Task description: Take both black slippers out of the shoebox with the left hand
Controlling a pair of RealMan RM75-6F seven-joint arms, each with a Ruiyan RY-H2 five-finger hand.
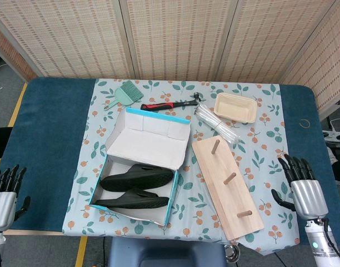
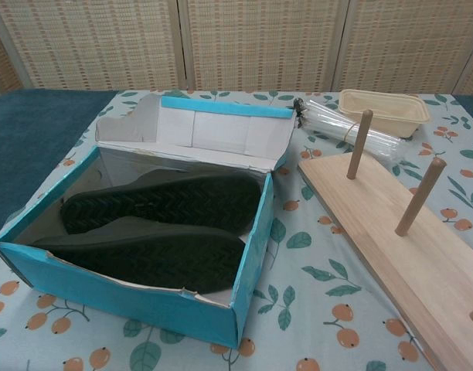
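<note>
Nothing is lifted yet: both black slippers (image 1: pixel 135 188) lie side by side in the blue shoebox (image 1: pixel 98 181) at lower centre, lid flap open behind. The left hand (image 1: pixel 4 192), empty with fingers spread, waits at the lower-left edge; the right hand (image 1: pixel 302 186), likewise empty and spread, sits lower right. Next, I judge, the left hand must cross the bare cloth and clear the box's left wall; the pegged wooden board (image 1: pixel 225 186) crowds only the right.
</note>
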